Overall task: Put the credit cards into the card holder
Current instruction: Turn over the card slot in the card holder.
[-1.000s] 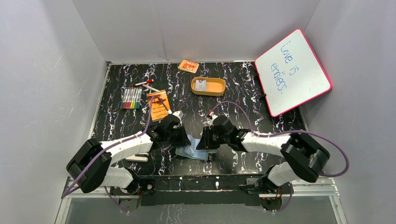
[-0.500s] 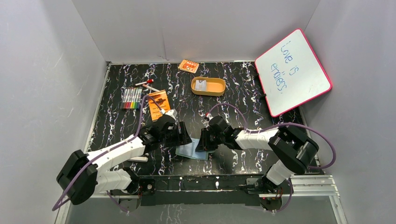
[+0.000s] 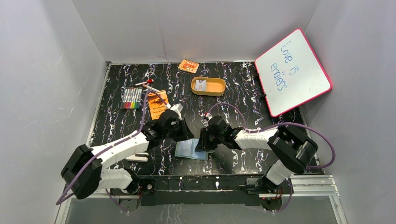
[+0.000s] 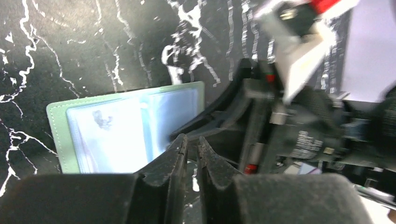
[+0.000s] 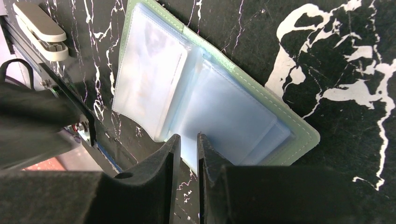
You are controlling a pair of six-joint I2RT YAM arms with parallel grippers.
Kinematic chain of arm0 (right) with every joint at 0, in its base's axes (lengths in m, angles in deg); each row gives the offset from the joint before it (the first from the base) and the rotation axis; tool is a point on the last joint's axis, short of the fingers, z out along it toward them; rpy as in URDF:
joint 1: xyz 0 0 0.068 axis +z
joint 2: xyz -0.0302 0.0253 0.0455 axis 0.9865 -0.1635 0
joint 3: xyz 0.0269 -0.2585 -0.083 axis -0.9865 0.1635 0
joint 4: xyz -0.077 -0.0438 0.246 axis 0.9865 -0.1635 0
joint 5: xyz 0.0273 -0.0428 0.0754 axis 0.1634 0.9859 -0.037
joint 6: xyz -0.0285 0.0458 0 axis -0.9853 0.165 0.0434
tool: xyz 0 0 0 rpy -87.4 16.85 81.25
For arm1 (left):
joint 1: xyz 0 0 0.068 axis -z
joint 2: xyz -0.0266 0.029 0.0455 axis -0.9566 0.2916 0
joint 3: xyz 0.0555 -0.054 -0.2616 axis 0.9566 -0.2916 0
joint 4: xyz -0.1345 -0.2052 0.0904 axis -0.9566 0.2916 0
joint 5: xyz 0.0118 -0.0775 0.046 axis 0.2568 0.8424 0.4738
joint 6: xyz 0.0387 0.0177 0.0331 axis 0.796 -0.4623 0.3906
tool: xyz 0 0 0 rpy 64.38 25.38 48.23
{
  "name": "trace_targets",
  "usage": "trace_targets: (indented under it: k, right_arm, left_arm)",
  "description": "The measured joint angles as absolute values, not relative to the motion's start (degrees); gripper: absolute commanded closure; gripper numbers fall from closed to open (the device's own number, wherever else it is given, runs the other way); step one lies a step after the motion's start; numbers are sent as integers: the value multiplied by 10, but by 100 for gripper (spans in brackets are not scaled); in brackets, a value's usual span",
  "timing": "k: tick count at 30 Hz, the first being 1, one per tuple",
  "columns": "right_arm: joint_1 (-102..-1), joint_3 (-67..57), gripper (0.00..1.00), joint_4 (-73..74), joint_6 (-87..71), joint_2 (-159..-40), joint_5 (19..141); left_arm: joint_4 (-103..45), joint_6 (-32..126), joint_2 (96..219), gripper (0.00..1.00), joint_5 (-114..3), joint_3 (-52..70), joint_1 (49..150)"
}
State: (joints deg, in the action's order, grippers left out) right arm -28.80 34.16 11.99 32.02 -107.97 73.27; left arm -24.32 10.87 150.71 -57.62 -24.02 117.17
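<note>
Right wrist view: card holder (image 5: 289, 135) lies open on the tabletop (image 5: 355, 56), right fingers (image 5: 187, 140) narrow, over a clear pocket (image 5: 224, 107) with nothing between them — left fingers (image 4: 191, 140) nearly together, empty. Best move: hold that pocket steady, mouth spread, no tugging.

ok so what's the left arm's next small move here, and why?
Probably lift the left gripper clear and head for the card in the tan tray. Its jaws are almost together with nothing between them, the card holder lies open with no card showing in its pockets, and the right gripper sits at its edge.
</note>
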Motion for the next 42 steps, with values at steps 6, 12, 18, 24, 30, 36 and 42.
trace_targets:
  k: [6,12,18,24,30,36,42]
  right_arm:
    - [-288,341,68,118,318,-1079,739]
    - [-287,341,54,110,318,-1067,751]
    - [-287,363,47,80,323,-1015,795]
    - [-287,376,45,55,337,-992,826]
    - [-287,374,46,54,344,-995,830]
    - [-294,339,46,52,324,-1032,828]
    - [-307,282,46,50,284,-1088,824]
  left_arm:
    - [-276,105,1565,100,-571,-302,1171]
    - [-304,93,1573,100,-576,-345,1171]
    - [-338,76,1574,100,-579,-361,1171]
    - [-343,67,1572,100,-582,-365,1171]
    - [-346,60,1562,100,-585,-374,1171]
    - [-340,55,1554,100,-592,-378,1171]
    - [-330,49,1548,100,-602,-379,1171]
